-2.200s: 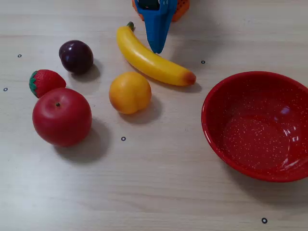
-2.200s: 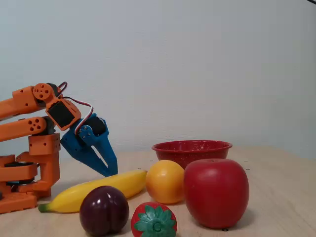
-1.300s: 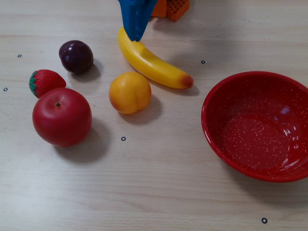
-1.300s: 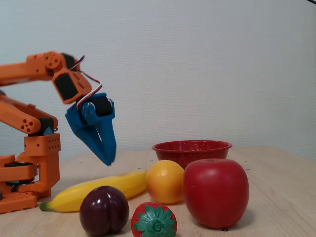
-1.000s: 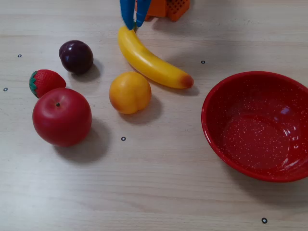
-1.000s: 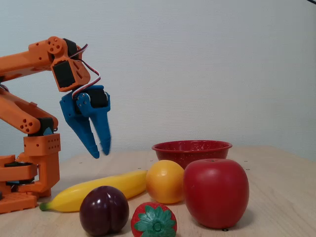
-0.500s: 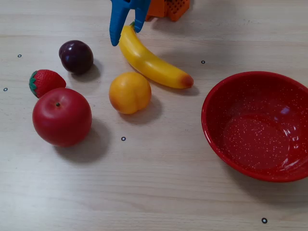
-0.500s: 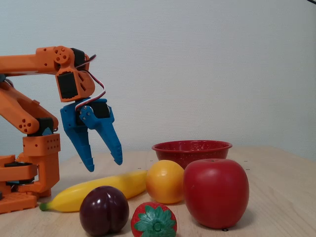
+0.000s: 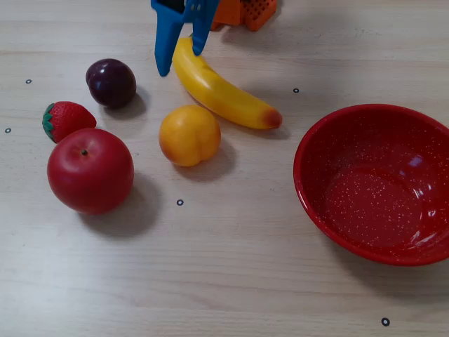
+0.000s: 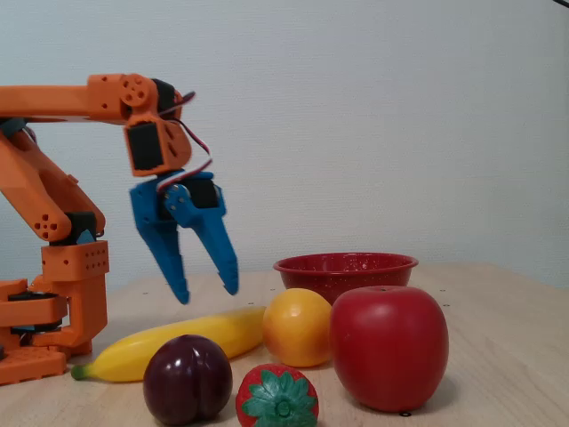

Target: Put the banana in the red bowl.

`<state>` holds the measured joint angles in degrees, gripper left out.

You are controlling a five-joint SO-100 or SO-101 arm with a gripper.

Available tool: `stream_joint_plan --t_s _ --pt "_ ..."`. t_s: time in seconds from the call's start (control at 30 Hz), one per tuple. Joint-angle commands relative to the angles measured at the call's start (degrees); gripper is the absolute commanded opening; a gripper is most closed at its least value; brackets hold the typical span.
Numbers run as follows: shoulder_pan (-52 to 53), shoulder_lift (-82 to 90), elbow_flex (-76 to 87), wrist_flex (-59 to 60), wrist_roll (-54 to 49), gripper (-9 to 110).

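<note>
The blue claw (image 10: 206,289) is hanging wide apart above the banana (image 9: 219,90), holding nothing. The banana is lying on the bench (image 9: 231,281), with bare space between it and the red bowl (image 9: 377,184).

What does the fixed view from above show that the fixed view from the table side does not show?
Only the view from above shows the speckled inside of the red bowl, which is empty, and the small black dots on the table.

Only the side view shows most of the orange arm and the height of the gripper: it hangs open above the banana, not touching it.

Both show the banana, the red bowl, the apple, the round orange fruit, the plum, the strawberry and the blue fingers.
</note>
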<state>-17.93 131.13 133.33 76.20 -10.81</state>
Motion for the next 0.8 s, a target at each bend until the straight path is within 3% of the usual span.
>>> stream_joint_plan --t_s 0.0,0.3,0.77 --pt "1.67 -0.70 -1.76 -1.58 -1.41 33" --pt "1.76 -5.19 -3.43 3.96 -3.69 34" --pt "3.34 -15.12 -4.66 1.58 -4.83 34"
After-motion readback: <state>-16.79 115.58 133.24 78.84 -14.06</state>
